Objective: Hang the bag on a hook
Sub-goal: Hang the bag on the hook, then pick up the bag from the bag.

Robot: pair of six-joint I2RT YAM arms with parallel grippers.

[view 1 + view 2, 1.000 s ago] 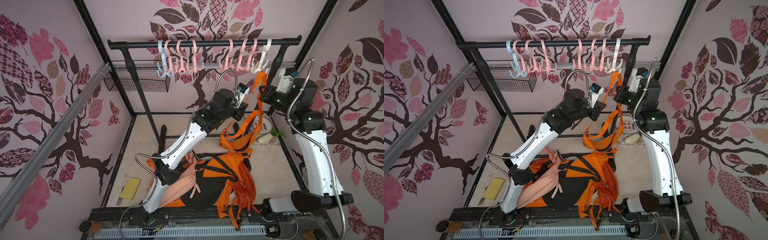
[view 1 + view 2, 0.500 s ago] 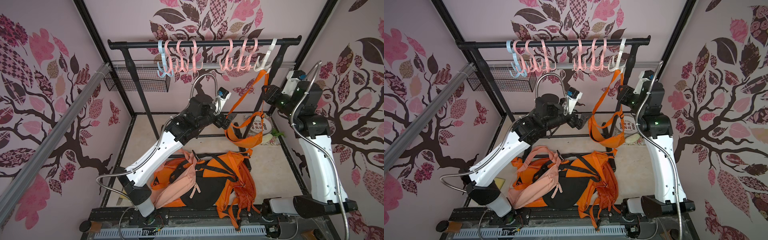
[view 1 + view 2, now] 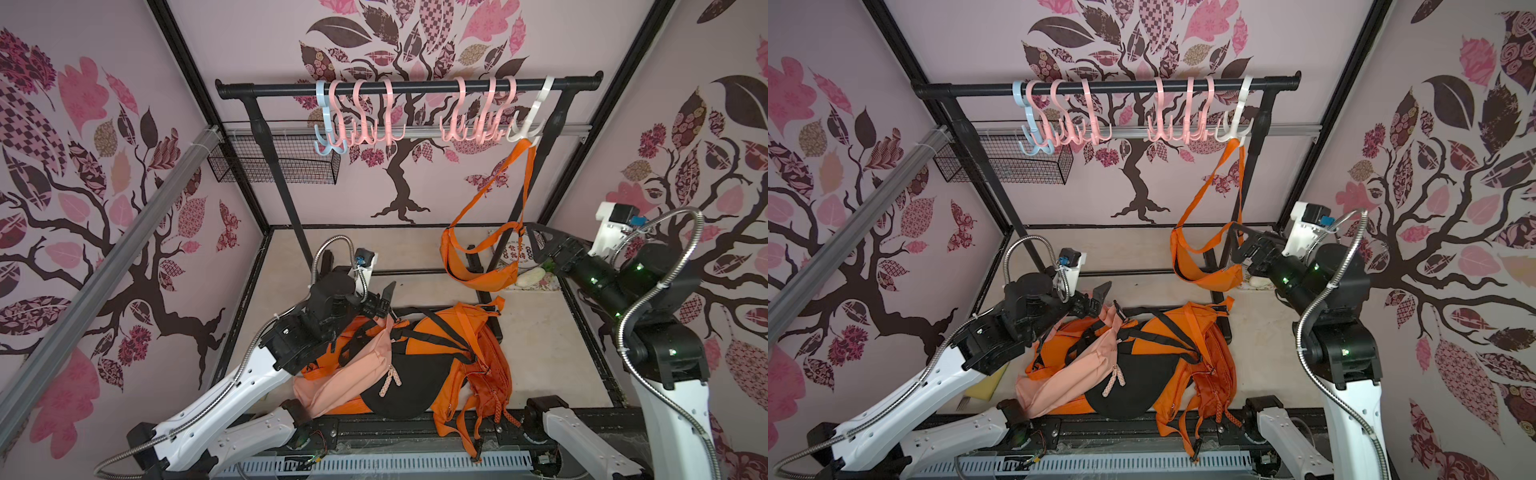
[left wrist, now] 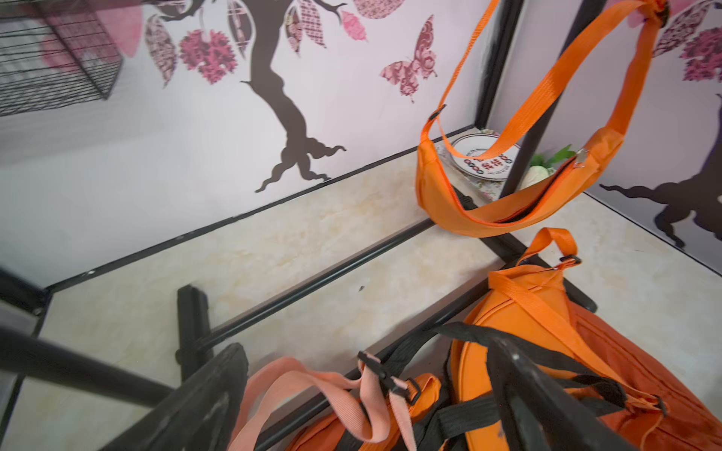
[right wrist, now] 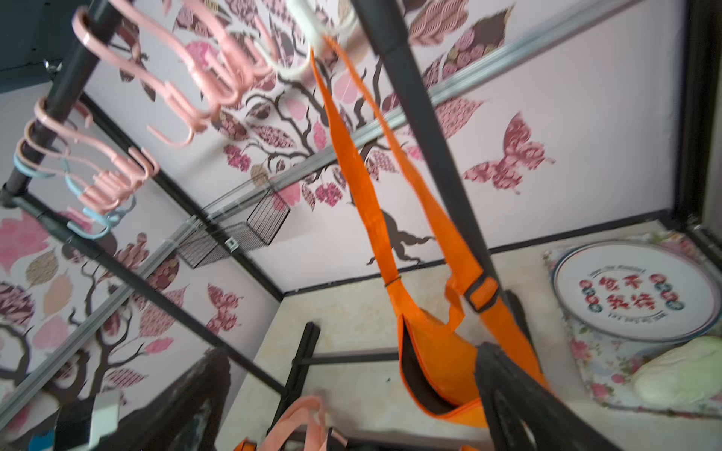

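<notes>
Orange crescent-shaped fabric sling bag (image 3: 478,272) is up on the white plastic S-hook (image 3: 536,112), the end one on the black metal rail (image 3: 415,85). In both top views it dangles by its strap right in front of the right tool (image 3: 538,245). That tool's jaws are spread wide with nothing in them. One fingertip sits just beside the strap buckle, and I honestly can't tell if it touches. The left tool (image 3: 1100,299) is well apart from the hanging bag, which sits higher than it. It's also spread wide and empty, hovering well above the orange-and-black backpack (image 3: 453,332) and peach-pink backpack (image 3: 353,374) piled on the desk (image 3: 540,332).

Left wrist view: both black fingers (image 4: 203,390) stand far apart, with a peach strap (image 4: 312,386) lying under the gap. The sling bag (image 4: 488,211) hangs further out ahead of the tool, off toward one finger's side.

Right wrist view, kinda blurry: the bag (image 5: 433,359) is dead ahead of the tool and very close. Its strap runs up to the white hook (image 5: 308,66). One finger overlaps the bag's lower edge in the picture. A round white plate (image 5: 633,289) with red lettering sits on the desk beyond that finger.
</notes>
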